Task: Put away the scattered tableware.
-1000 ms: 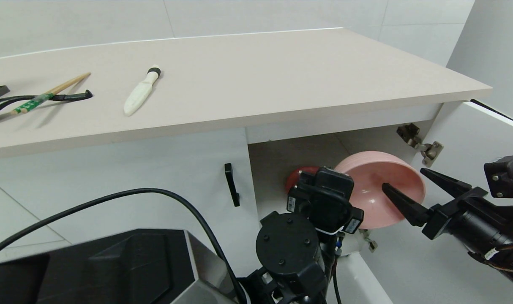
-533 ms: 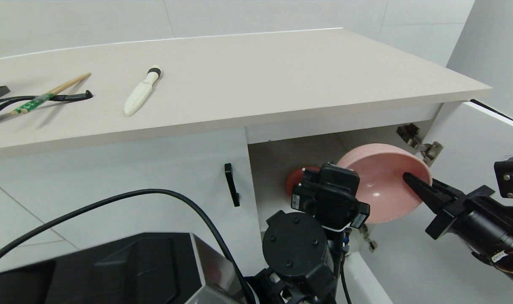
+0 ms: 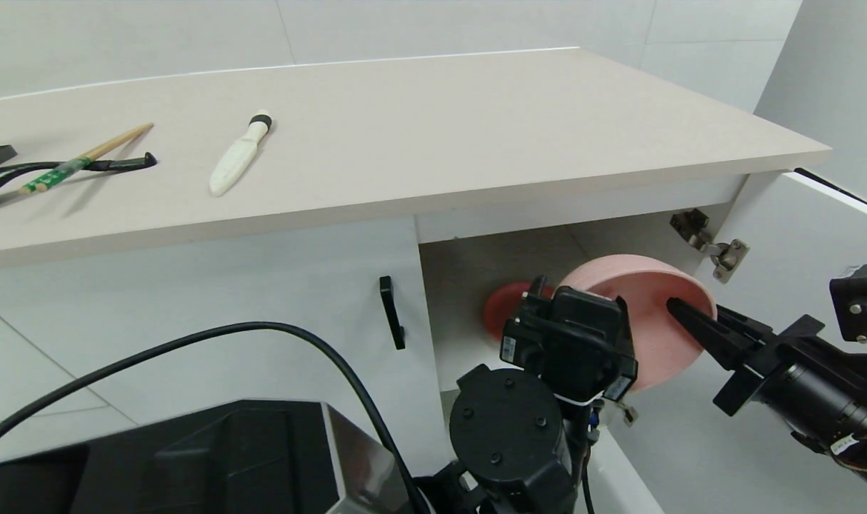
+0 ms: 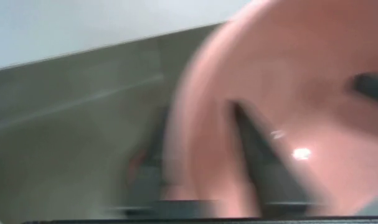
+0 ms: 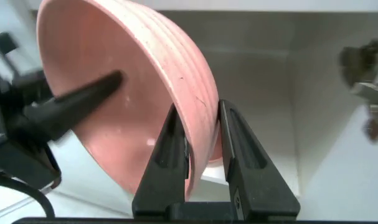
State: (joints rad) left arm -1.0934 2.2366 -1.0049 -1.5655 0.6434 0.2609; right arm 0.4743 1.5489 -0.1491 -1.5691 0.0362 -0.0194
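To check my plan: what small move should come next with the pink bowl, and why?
Probably ease the pink bowl deeper into the open cabinet and lower it beside the red dish. The right gripper is shut on its rim, and the bowl hangs tilted at the opening, not yet set down.

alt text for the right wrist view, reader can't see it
The right gripper is shut on the rim of a tilted pink bowl, one finger inside and one outside, in front of an open white cabinet. The left gripper extends into the bowl from the opposite side.
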